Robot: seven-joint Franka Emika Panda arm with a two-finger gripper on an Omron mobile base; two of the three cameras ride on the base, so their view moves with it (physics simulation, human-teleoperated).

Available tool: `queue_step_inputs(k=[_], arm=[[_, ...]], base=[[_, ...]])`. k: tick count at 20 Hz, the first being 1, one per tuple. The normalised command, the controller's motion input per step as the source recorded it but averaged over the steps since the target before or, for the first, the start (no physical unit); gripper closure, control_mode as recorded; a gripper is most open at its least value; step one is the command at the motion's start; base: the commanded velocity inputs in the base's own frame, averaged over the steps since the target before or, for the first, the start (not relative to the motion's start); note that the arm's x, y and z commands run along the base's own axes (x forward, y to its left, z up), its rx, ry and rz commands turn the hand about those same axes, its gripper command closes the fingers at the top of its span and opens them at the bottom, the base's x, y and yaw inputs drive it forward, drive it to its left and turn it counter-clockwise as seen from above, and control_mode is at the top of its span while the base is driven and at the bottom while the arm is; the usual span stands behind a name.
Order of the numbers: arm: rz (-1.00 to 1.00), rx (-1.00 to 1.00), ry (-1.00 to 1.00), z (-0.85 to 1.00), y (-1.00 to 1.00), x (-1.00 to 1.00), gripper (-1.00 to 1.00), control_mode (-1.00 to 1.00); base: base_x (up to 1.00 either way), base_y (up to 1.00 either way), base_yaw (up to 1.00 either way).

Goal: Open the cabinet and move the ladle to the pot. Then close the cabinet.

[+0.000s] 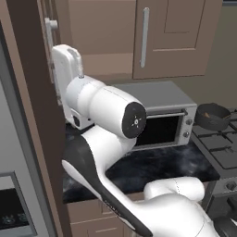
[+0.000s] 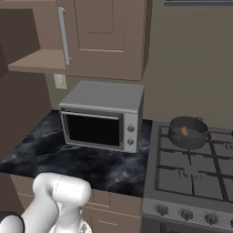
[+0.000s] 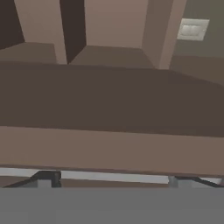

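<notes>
Two dark fingertips (image 3: pixel 46 177) are seen at the bottom of the hand view, set wide apart, and nothing is held between them. The gripper (image 3: pixel 118 180) is faced toward a long silver bar handle (image 3: pixel 113 176), which is laid across the view just beyond the tips; whether it is touched cannot be told. Behind the bar, the brown panel of the open door (image 3: pixel 109 146) is seen close up, and a pale wall outlet (image 3: pixel 192 29) is shown in the far corner.

In the left base view, the white arm (image 1: pixel 109 111) is raised from the lower right and bent toward the left, where its hand is brought up against the edge of the open door (image 1: pixel 28 92). The cabinet (image 1: pixel 171 41) is shown with its left door swung out and its right door shut, and a bare shelf (image 1: pixel 104 62) is exposed inside.

Below the cabinet (image 2: pixel 104 41), a grey toaster oven (image 2: pixel 100 116) is set on the black marbled counter (image 2: pixel 54 154). To its right, a gas stove (image 2: pixel 195 168) is placed, and the pot (image 2: pixel 187 133) is seated on a rear burner. The ladle (image 2: pixel 184 131) is lain inside the pot, with its bowl near the middle and its thin handle rested over the right rim. The same pot (image 1: pixel 213 116) is seen at the right of the left base view, well apart from the gripper.
</notes>
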Motion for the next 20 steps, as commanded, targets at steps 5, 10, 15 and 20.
queue_step_inputs(k=[5,10,15,20], arm=[[0.00,0.00,-0.01,0.00,-0.58,0.66,-1.00,-1.00],[0.00,0.00,0.00,0.00,-0.35,0.85,-1.00,-1.00],[0.00,0.00,0.00,0.00,-0.34,0.99,-1.00,-1.00],[0.00,0.00,-0.01,0.00,-0.40,0.98,-1.00,-1.00]], base=[[0.00,0.00,0.00],[0.00,0.00,0.00],[0.00,0.00,0.00],[0.00,0.00,0.00]])
